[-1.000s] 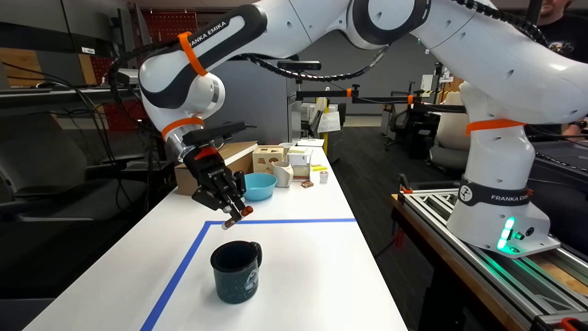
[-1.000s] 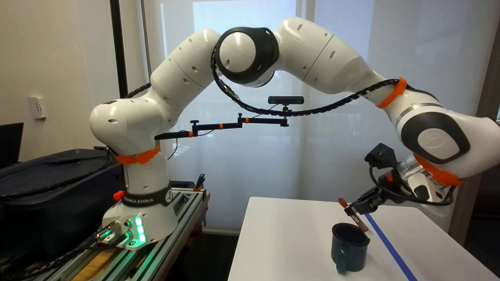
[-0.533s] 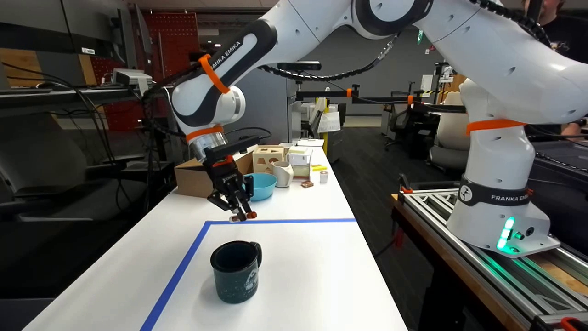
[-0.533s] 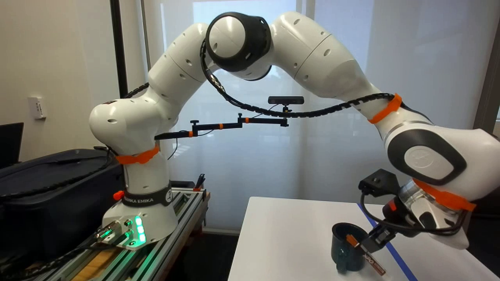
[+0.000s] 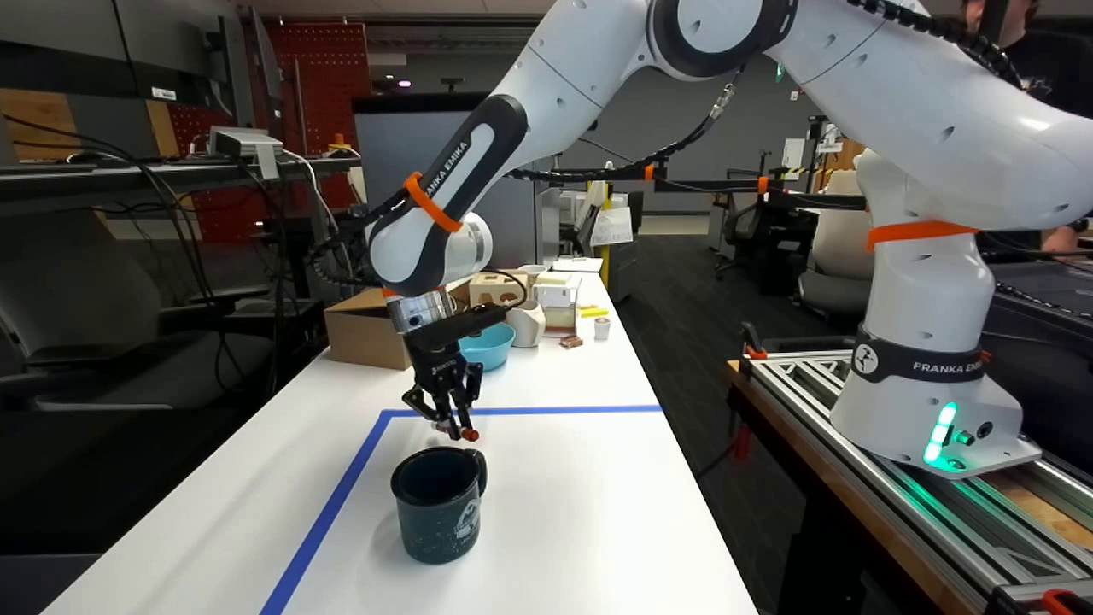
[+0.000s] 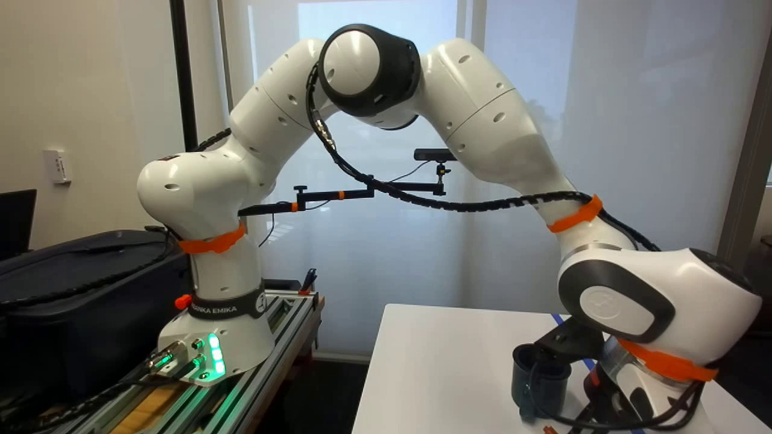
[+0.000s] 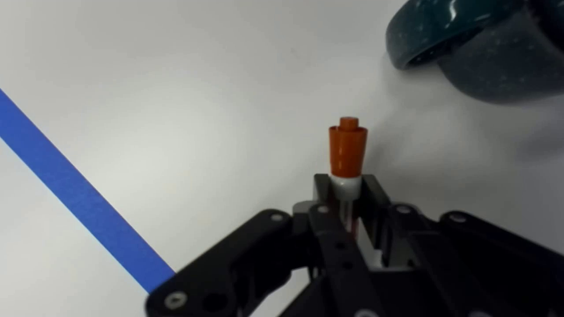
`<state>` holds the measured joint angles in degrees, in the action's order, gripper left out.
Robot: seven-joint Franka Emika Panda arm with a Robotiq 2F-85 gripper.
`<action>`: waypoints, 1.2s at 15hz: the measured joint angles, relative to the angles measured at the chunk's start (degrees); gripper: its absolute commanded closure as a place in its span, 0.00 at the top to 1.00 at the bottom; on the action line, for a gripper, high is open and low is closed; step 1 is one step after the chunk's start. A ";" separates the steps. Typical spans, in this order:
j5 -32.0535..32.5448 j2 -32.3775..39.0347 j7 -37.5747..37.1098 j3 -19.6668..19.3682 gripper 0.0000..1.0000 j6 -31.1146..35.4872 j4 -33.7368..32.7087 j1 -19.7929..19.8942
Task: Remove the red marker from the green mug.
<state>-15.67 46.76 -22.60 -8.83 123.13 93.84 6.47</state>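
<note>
My gripper point(image 7: 346, 182) has come down toward the table point(image 5: 589, 504), pinching the red marker point(image 7: 347, 152) outside and near the green mug point(image 5: 437, 525), so I judge removal done, only placing left.

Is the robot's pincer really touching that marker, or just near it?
Touching. The wrist view shows it: the pincer holds the marker from both sides, just behind its orange end.

Light glows through pale blinds point(image 6: 482, 259); soft shadows mark the tabletop point(image 7: 211, 110).
</note>
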 measured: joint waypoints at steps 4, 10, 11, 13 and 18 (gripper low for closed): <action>0.00 0.07 0.20 0.39 0.84 4.98 2.35 -0.04; -0.01 -3.14 -0.32 0.81 1.00 1.40 4.50 -0.25; 0.05 -4.28 -0.83 0.67 1.00 -0.27 4.82 -0.34; 0.33 -7.02 -1.84 0.16 1.00 -3.73 5.51 -0.57; 2.52 -14.55 -2.89 -0.36 1.00 -10.50 6.24 -1.07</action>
<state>-13.15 32.21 -25.49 -9.19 112.64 100.08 5.40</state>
